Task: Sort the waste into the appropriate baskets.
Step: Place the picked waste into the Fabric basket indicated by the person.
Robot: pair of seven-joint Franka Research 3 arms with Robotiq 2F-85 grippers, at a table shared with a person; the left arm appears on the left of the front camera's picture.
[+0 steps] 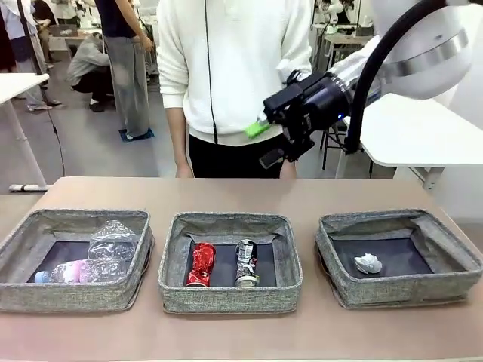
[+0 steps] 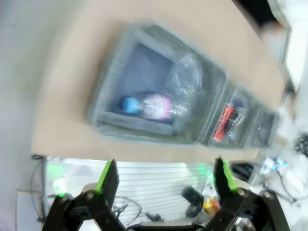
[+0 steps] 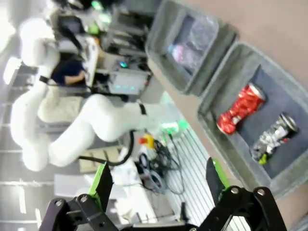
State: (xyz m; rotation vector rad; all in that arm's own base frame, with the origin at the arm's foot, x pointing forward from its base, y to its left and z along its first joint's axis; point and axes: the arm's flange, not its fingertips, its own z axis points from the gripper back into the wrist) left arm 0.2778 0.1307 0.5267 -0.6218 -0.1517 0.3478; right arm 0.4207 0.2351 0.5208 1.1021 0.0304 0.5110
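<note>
Looking across the bench (image 1: pixel 241 192) from the robot's side, you face three grey woven baskets in a row, with a person in a white top standing at the far edge.

Your left basket (image 1: pixel 45 226) holds a clear plastic container (image 1: pixel 112 243) leaning over a clear blue-capped bottle (image 1: pixel 64 271) that lies on its side. Your middle basket (image 1: pixel 226 298) holds a crushed red can (image 1: pixel 201 264) and a black-and-silver can (image 1: pixel 247 262), lying side by side and close together. Your right basket (image 1: pixel 407 290) holds a white paper ball (image 1: pixel 368 263) on its dark floor.

Your right end effector (image 1: pixel 266 143) hangs high above the bench, in front of the person's waist and well apart from every basket. Its green-padded fingers stand wide apart with nothing between them. From its wrist camera you look down at the red can (image 3: pixel 239 109) and the black-and-silver can (image 3: pixel 274 138) in the middle basket (image 3: pixel 216 96).

Your left end effector (image 2: pixel 166 174) is also spread wide and holding nothing. Its blurred wrist view looks down on the left basket (image 2: pixel 110 82), with the bottle (image 2: pixel 144 106) and the container (image 2: pixel 185 79) inside.
</note>
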